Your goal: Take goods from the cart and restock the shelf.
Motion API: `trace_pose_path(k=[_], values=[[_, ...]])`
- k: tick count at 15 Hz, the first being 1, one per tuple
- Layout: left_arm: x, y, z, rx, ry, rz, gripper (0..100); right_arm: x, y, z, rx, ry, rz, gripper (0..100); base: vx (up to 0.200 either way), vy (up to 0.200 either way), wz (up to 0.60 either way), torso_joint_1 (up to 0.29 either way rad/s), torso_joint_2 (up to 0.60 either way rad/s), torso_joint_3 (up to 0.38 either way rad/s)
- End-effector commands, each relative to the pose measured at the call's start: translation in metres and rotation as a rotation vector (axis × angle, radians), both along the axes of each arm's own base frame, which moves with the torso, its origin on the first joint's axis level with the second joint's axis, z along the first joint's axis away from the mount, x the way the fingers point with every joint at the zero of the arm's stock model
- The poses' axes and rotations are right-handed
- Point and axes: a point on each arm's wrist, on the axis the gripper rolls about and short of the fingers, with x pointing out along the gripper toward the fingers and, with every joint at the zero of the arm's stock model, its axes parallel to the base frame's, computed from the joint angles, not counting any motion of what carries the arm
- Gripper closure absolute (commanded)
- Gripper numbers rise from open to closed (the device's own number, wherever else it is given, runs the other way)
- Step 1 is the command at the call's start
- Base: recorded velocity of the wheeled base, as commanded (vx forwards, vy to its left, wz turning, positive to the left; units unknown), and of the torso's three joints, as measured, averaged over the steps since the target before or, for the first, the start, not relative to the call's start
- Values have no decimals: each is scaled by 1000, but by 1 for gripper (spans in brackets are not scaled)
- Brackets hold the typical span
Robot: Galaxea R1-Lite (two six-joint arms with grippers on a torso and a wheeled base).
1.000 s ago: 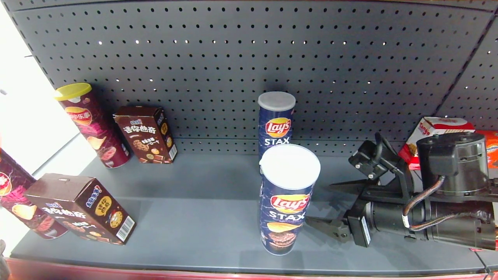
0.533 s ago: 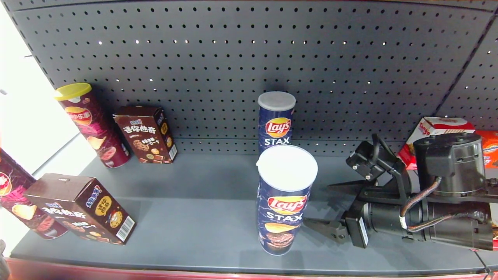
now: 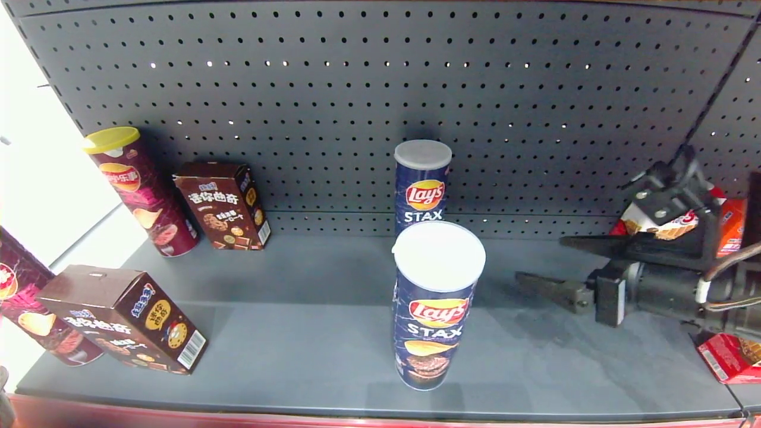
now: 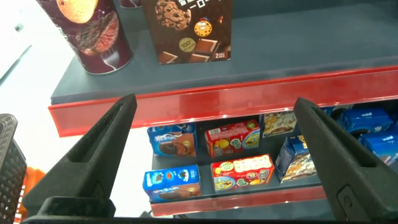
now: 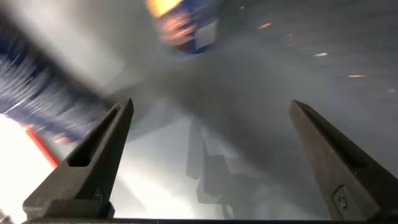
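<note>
In the head view we count two blue chip cans on the grey shelf [image 3: 297, 339]. The front blue can [image 3: 437, 309] stands upright near the front edge, and the back blue can [image 3: 423, 184] stands upright right behind it, by the pegboard [image 3: 357, 89]. The right gripper [image 3: 540, 259] hovers just above the shelf to the right of the front blue can, apart from it, with its two fingers spread and nothing between them. To the left we count two maroon cans, the yellow-lidded maroon can [image 3: 140, 193] at the back and the edge maroon can [image 3: 27, 303] at the front. There are also two brown boxes, the rear cookie box [image 3: 223, 205] and the near cookie box [image 3: 122, 318]. By the right arm we count three packs: a white-and-red box [image 3: 633, 217], an orange box [image 3: 735, 223] and a red pack [image 3: 728, 356]. In the left wrist view, the left gripper [image 4: 214, 102] hangs below the shelf's red lip [image 4: 261, 87], wide apart and empty. On the lower tier [image 4: 236, 199] we make out two blue packs [image 4: 171, 140] and two red packs [image 4: 233, 137], with more boxes cut off at the side, and a black mesh basket [image 4: 9, 162] at the edge. The right wrist view is smeared. We can tell the fingers are parted and empty, but not what the blurred blue shape is.
</note>
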Motion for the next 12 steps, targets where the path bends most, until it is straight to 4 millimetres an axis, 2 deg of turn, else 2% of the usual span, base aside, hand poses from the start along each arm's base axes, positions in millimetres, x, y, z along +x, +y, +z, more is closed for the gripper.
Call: trace_pose_path(k=[1,3,4,5,6,9,10,12], values=[[0,0,0,0,1,0,0,-42,-53,33,78,-174,-181,0,0,0,0,0,0,0],[0,0,0,0,1,0,0,-78,-76,34,100,-244,-278,0,0,0,0,0,0,0],[0,0,0,0,1,-3,0,-111,-86,23,106,-282,-340,0,0,0,0,0,0,0],[0,0,0,0,1,-3,0,-125,-89,13,105,-293,-369,0,0,0,0,0,0,0],[0,0,0,0,1,-3,0,-148,-94,-6,108,-312,-421,0,0,0,0,0,0,0],[0,0,0,3,1,-3,0,-188,-101,-52,107,-319,-458,0,0,0,0,0,0,0],[0,0,0,3,1,-2,0,-194,-102,-59,106,-318,-464,0,0,0,0,0,0,0],[0,0,0,4,-1,-3,0,-217,-105,-90,90,-277,-478,0,0,0,0,0,0,0]])
